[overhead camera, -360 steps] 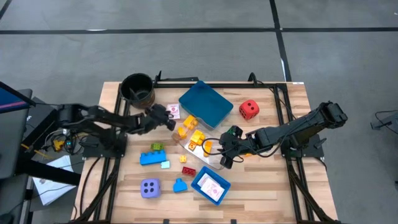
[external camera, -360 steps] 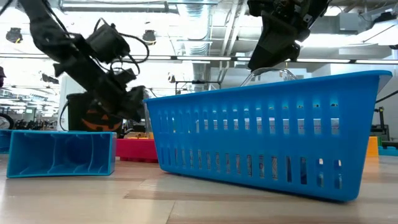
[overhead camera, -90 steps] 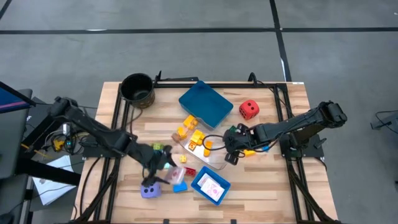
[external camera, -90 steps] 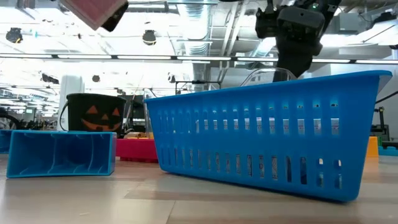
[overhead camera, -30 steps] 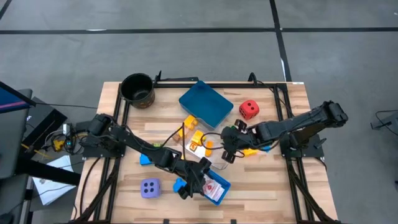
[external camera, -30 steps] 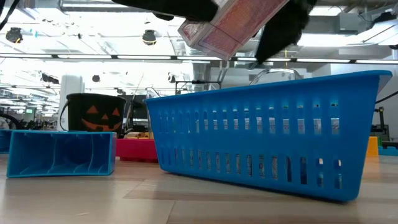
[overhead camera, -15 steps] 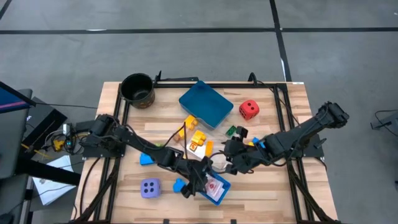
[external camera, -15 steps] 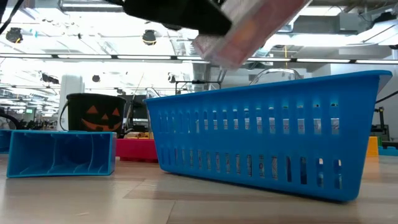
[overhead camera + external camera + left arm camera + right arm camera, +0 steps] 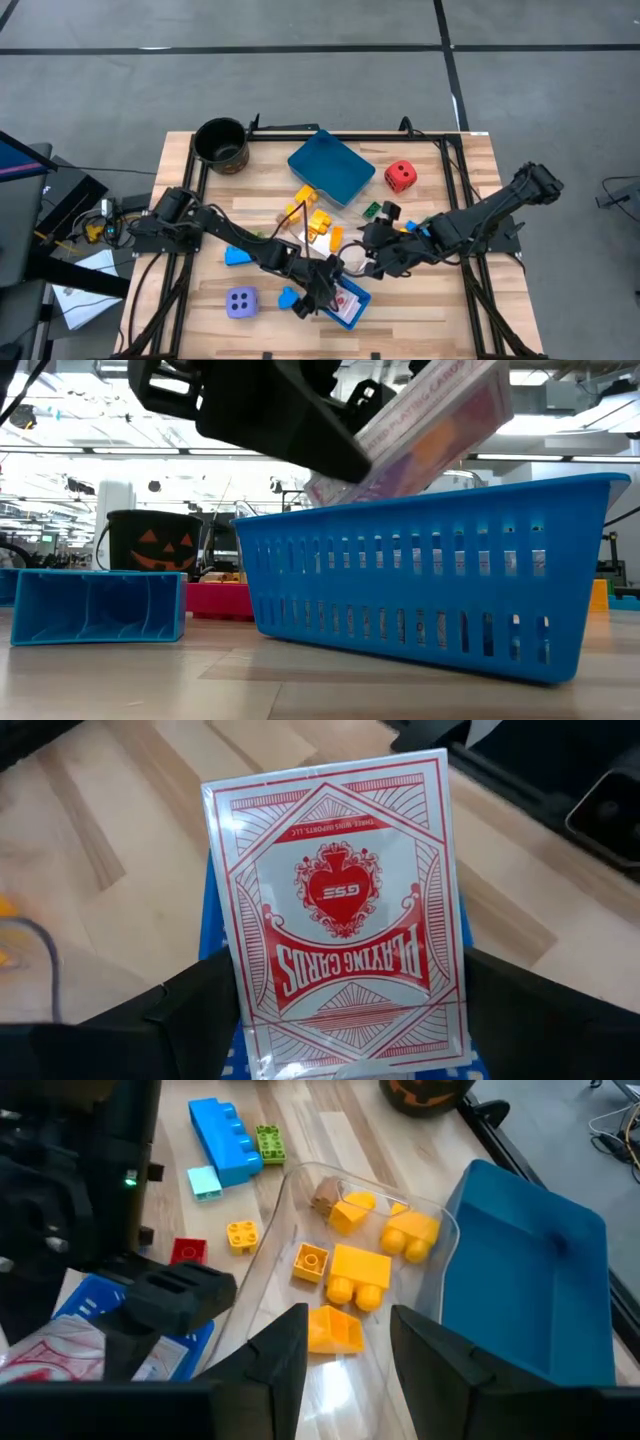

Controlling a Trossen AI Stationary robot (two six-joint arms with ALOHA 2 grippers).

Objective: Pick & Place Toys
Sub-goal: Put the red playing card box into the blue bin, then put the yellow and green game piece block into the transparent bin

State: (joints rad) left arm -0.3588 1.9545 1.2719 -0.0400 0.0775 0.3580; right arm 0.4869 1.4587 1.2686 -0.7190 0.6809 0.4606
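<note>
My left gripper is shut on a white, red-printed pack of playing cards, over the small blue basket near the table's front. In the low view the pack tilts, with its low end at the basket's rim. My right gripper stands open over the near end of a clear tray that holds yellow bricks. One yellow brick shows between its fingers. A lavender die and a red die rest on the table. My left gripper pinches the pack by its two long edges, near the end closest to the wrist, one finger on each side. The fingers slant down from the table's left. The pack is lifted, tilted, its printed back toward the wrist camera. I cannot tell whether my right gripper touches the clear tray.
An open blue tray lies at the far middle and a dark pumpkin pot at the far left corner. A long blue brick, a green brick and a red brick lie left of the clear tray.
My left gripper has carried the card pack to the blue basket and tipped it, so its low end now reaches the rim. My right gripper has mainly risen, moving only a little across the table.
</note>
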